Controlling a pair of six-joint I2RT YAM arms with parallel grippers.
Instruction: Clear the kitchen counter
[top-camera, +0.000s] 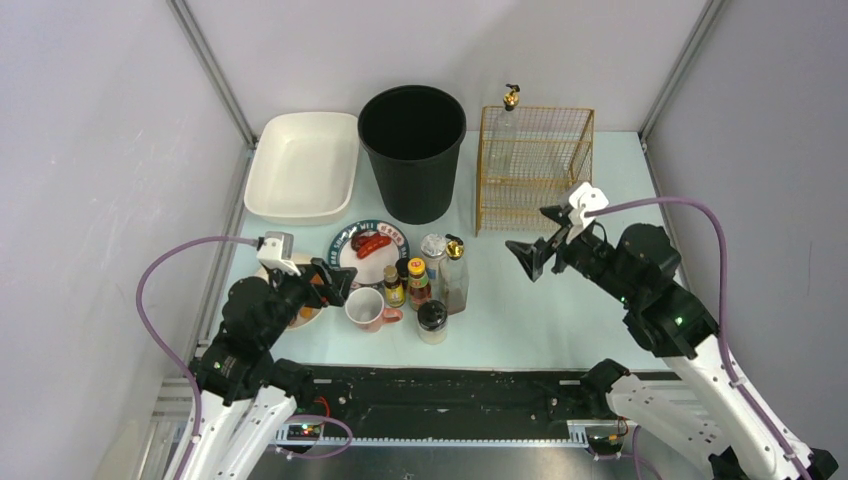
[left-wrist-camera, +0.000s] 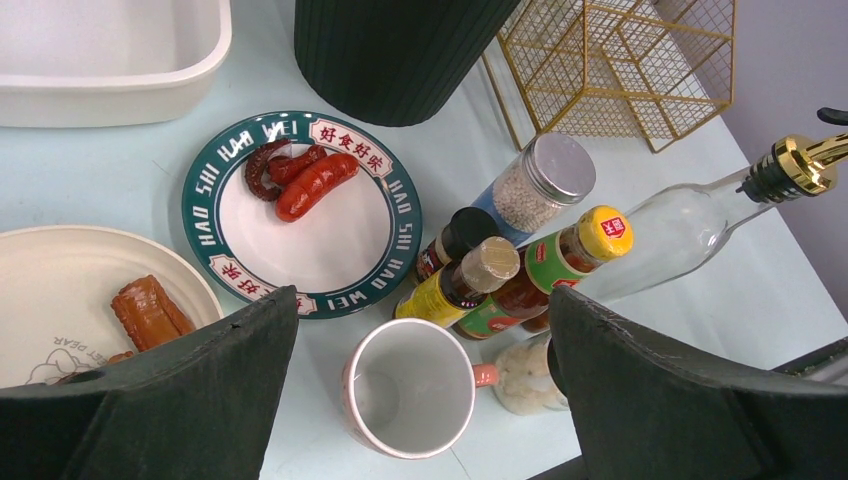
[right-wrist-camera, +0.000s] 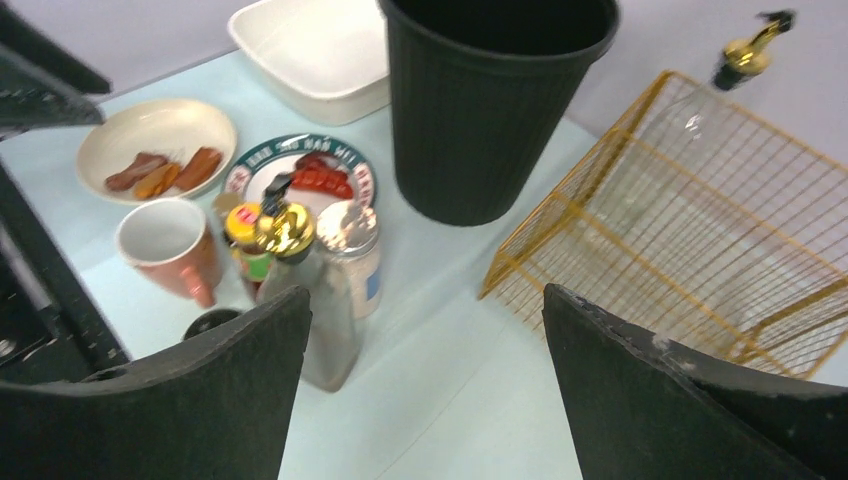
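Nearby, bottles (top-camera: 418, 283) crowd the mug (top-camera: 365, 308) beside the wide-open, empty left tool (top-camera: 335, 280); the right tool (top-camera: 537, 237) gapes empty too.

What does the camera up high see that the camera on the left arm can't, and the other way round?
Only the top view: the right claw, open above the counter, and the gold-topped bottle at the wire basket's far corner. Only the left wrist view: the writing round the sausage plate close enough to read, and the red label on a yellow bottle cap. Both: the open left claw, the mug, the black bin, the white tray.
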